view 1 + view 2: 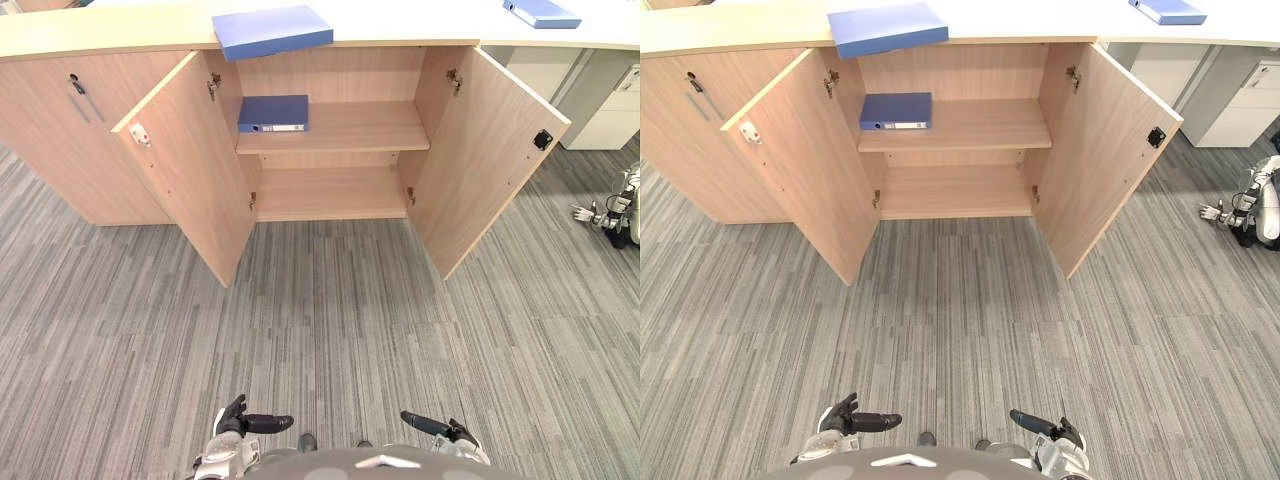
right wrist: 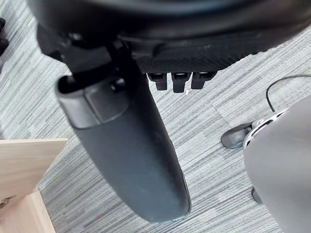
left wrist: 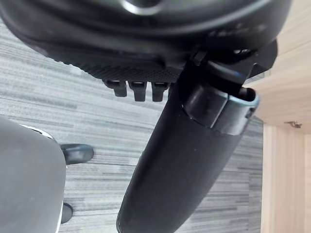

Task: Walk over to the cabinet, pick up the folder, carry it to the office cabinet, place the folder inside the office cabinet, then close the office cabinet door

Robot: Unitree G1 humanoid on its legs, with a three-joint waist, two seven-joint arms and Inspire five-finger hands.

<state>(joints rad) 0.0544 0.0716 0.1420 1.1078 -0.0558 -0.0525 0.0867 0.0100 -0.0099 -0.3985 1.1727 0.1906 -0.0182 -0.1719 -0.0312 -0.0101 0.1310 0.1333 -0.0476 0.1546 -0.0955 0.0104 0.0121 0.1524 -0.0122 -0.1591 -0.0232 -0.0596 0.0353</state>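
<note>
**Three blue folders, two open doors, both robot hands free**

Starting at my left, I count two closed doors, each with a slim handle (image 1: 78, 85) near its top. Next comes the office cabinet (image 1: 330, 75) with both of its doors open. The left door (image 1: 190, 170) angles out toward me over the carpet (image 1: 330, 320), and the right door (image 1: 490, 160) does the same on the other side. That leaves a wedge of open floor between them that narrows toward the shelves. From the doors' outer edges back to me, the carpet gives wide room to move.

There are three folders, all blue. The overhanging folder (image 1: 272, 30) lies flat on the tabletop (image 1: 120, 30) above the cabinet's left half, with its near edge sticking out past the tabletop's front lip. The shelved folder (image 1: 273, 113) lies flat inside the cabinet at the left end of the upper shelf (image 1: 360, 125), close to the left door's hinge side. The rest of that shelf, to its right, is bare wood. Below it is the lower shelf (image 1: 330, 190). The far folder (image 1: 542, 12) sits on the tabletop well to the right, beyond the right door. Under the tabletop there, white drawer units (image 1: 610, 110) stand behind that door's outer edge.

At the bottom of my view are two robot hands, low and well short of the cabinet. The left robot hand (image 1: 240, 422) is released, its fingers loose, its thumb pointing inward, and nothing in its grasp. The right robot hand (image 1: 440, 428) mirrors it, relaxed and holding nothing.
</note>
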